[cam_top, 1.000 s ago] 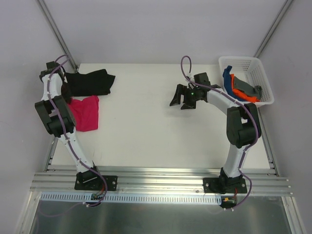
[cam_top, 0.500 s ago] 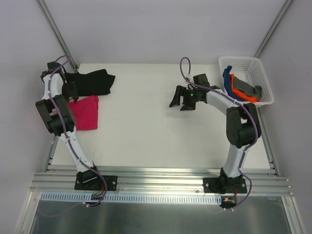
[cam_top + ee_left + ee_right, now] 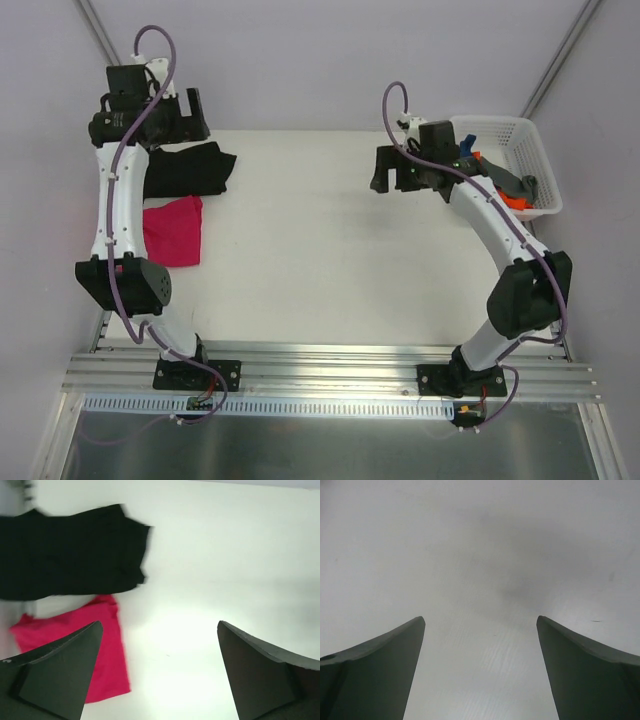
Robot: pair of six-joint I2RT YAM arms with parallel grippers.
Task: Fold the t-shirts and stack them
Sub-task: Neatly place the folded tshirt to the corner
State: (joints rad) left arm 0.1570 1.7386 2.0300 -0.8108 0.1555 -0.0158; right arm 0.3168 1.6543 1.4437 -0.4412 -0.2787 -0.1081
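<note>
The pink shirt (image 3: 172,230) lies at nine o'clock on the surface (image 3: 320,250), flat and apparently folded, likely the base of a stack. Just beyond it, at ten o'clock, the black shirt (image 3: 190,168) sits in a looser fold. The left pincer (image 3: 160,630) hangs high over them, spread wide and empty. The right pincer (image 3: 392,168), also wide and empty, hovers at one o'clock near the basket (image 3: 500,122), probably ready to fetch the orange shirt (image 3: 515,203).
</note>
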